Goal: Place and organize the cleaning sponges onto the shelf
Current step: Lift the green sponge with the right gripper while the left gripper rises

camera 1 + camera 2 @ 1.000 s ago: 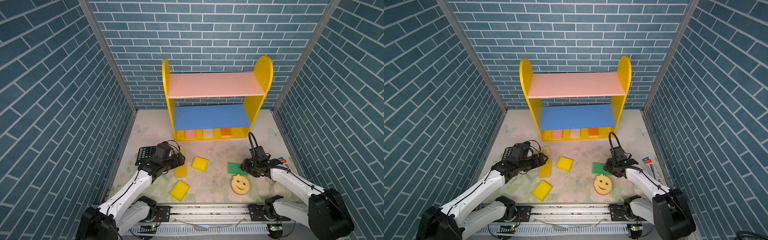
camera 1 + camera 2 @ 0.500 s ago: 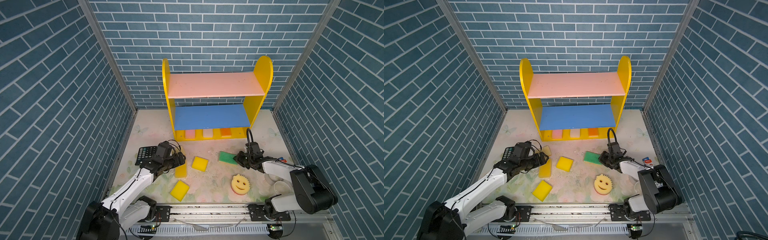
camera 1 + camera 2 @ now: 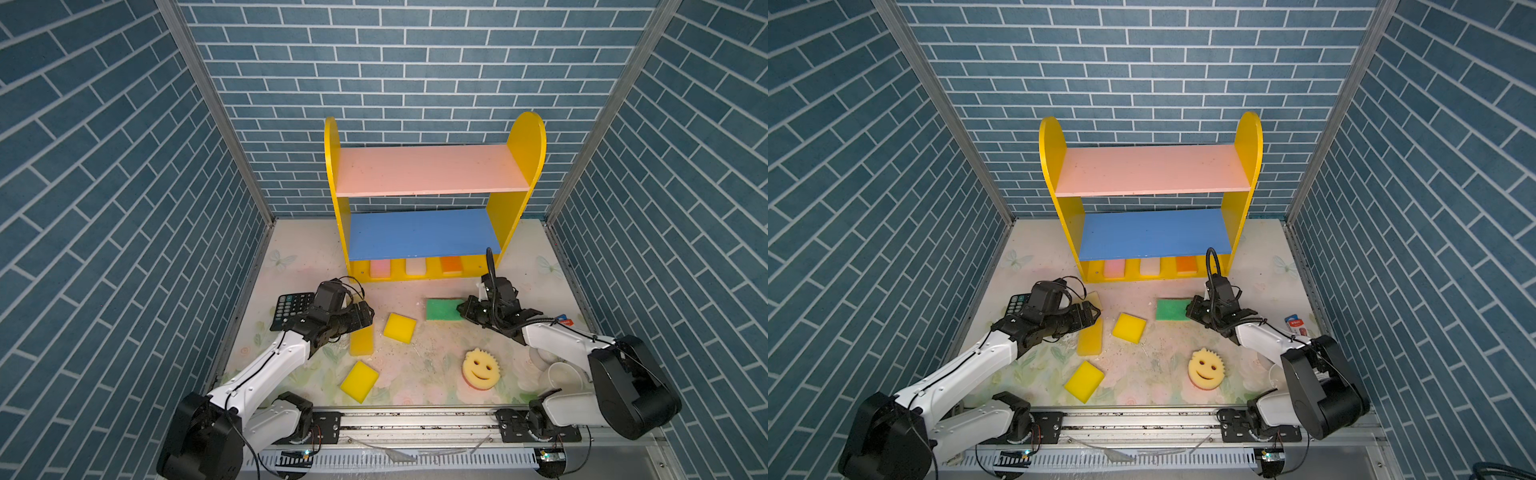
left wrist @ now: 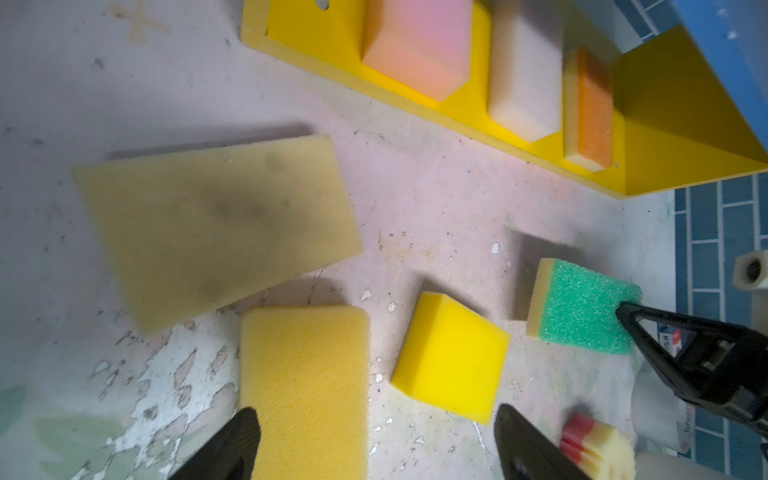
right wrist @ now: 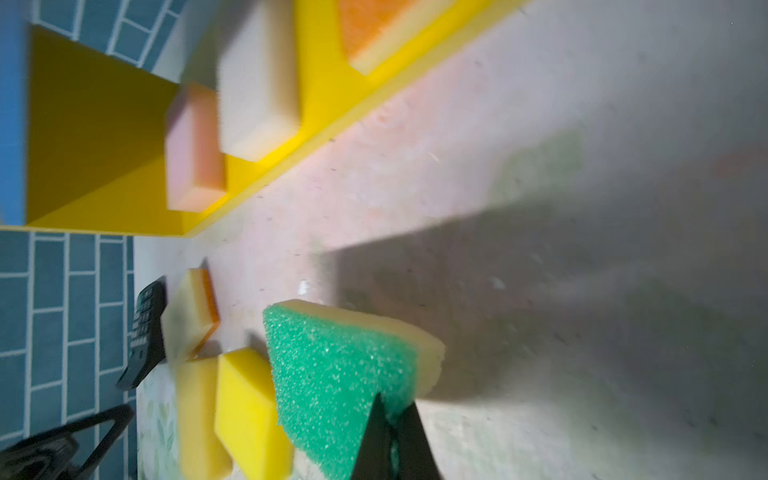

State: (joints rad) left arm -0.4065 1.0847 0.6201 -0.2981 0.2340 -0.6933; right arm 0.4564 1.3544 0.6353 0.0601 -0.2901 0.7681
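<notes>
Right of centre, the right gripper (image 3: 459,309) pinches the green sponge (image 3: 441,309) by a corner, the left gripper (image 3: 369,316) gaping empty; next, I'd say, pass it to the left gripper.

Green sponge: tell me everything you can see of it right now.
The green sponge is a rectangular pad with a coarse green scouring face upward over a pale yellow foam layer. The right gripper is shut on one edge, squeezing the foam there; nothing else touches it. It sits in front of the right half of the shelf, and its offset shadow suggests it is lifted slightly off the mat.
</notes>
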